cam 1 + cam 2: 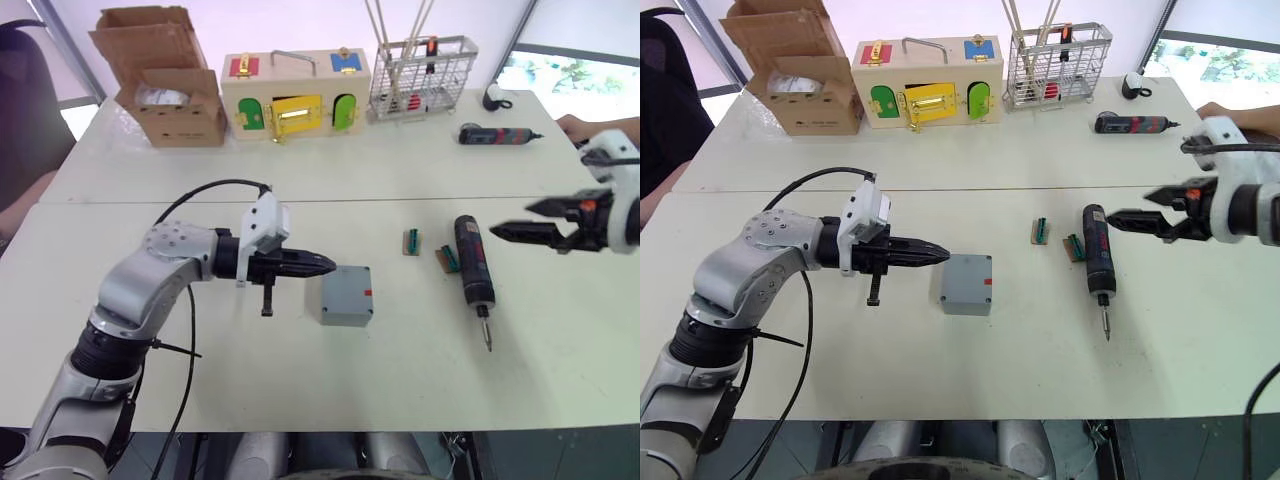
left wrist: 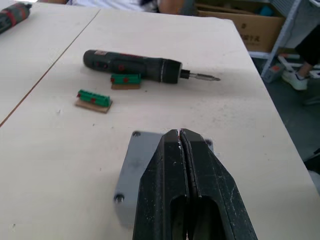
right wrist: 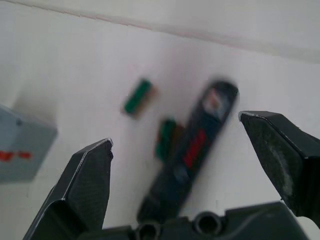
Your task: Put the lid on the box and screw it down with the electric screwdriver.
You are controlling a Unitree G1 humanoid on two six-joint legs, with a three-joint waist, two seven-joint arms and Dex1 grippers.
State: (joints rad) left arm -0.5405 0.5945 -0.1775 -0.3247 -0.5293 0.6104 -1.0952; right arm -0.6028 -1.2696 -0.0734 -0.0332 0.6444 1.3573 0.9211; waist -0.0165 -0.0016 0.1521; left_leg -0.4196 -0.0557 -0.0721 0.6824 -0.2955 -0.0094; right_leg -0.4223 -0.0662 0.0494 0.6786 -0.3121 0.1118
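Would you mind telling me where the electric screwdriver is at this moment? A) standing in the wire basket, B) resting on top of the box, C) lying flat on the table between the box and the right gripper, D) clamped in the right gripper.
C: the electric screwdriver lies flat on the table, right of the box, while the right gripper hangs open near its rear end, holding nothing.

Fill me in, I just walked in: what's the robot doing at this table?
It is closing up a small grey box whose lid appears already on top. The left gripper, shut and empty, hovers by the box. The right gripper, open, sits above the handle end of the electric screwdriver, which lies on the table untouched. No screwing has started yet.
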